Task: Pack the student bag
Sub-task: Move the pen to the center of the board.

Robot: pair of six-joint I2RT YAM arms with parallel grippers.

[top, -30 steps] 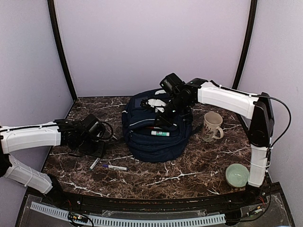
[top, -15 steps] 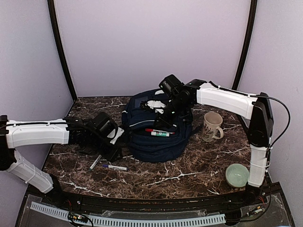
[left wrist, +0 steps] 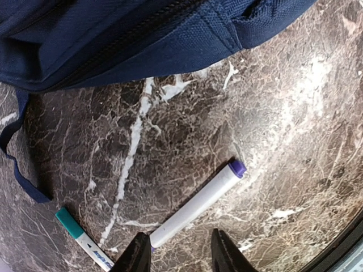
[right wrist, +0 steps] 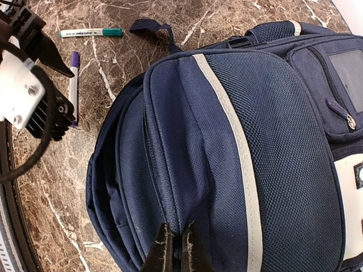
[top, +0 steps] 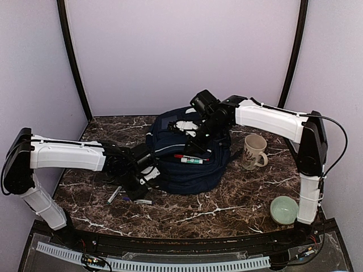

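My left gripper (left wrist: 180,256) hangs released just over a white marker with purple cap (left wrist: 195,207) on the dark marble table (left wrist: 295,130). A teal-capped white marker (left wrist: 85,241) lies beside it. Past them, mid-table, sits the navy-blue fabric backpack with grey stripes (right wrist: 227,141). My right gripper (right wrist: 177,249) is clenched on its fabric. A cream ceramic mug (top: 254,151) stands right of the backpack.

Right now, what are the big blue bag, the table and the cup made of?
The student bag looks like matte woven navy fabric; its mesh weave shows. The table looks like polished dark marble with white veins, maybe a print. The mug seems glazed cream ceramic, but it is small.
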